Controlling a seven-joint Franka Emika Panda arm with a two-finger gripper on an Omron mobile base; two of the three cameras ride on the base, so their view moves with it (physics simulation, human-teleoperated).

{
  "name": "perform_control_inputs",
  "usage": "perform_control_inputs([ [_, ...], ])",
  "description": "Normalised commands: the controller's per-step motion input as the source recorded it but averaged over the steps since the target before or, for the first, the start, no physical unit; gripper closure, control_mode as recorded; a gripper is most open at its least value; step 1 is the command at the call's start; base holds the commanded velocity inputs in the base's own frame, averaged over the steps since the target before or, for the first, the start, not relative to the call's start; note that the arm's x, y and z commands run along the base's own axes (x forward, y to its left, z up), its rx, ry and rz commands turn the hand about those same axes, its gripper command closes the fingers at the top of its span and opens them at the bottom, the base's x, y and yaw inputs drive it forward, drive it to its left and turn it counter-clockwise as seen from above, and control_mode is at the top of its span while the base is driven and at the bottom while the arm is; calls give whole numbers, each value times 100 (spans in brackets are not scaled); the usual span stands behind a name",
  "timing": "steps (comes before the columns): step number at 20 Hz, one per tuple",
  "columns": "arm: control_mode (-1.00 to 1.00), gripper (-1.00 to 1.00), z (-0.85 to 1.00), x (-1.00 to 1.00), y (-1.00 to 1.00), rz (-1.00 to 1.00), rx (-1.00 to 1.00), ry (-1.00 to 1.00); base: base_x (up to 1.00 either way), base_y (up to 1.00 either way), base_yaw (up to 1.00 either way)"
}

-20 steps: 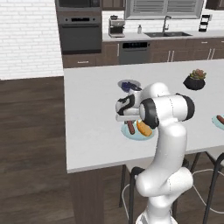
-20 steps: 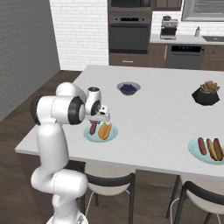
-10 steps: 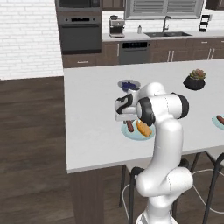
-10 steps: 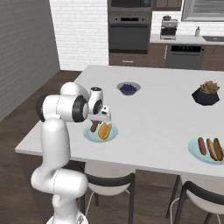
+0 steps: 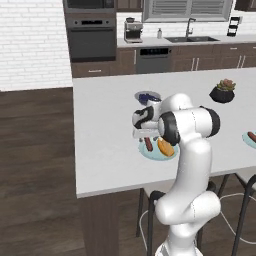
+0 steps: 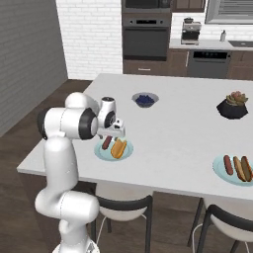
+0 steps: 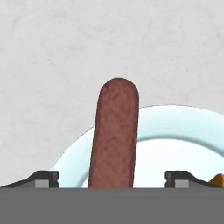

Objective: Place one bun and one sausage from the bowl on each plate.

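Sausage [image 7: 114,135] lies on near plate [image 6: 101,153], beside bun [image 6: 119,148], one end past the rim. Claw [image 7: 112,178] just above, fingers spread wide on either side, gripping nothing. Second plate [image 6: 219,171] well apart.

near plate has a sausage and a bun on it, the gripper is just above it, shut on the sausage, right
Not quite. In the hand view the gripper is open, its fingertips spread well clear of the sausage, which lies on the near plate beside the bun. The rest holds.
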Motion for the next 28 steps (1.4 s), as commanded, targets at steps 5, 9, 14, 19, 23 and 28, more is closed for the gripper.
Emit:
perform_control_inputs([
  [5, -100, -100, 69, -54, 0, 0, 0, 0, 0, 0, 0],
  [9, -100, -100, 76, -72, 0, 0, 0, 0, 0, 0, 0],
  [14, -100, -100, 77, -99, -7, -2, 0, 0, 0, 0, 0],
  [19, -100, -100, 88, -100, -1, 0, 0, 0, 0, 0, 0],
  [23, -100, -100, 60, -97, 0, 0, 0, 0, 0, 0, 0],
  [28, -100, -100, 90, -61, 0, 0, 0, 0, 0, 0, 0],
])
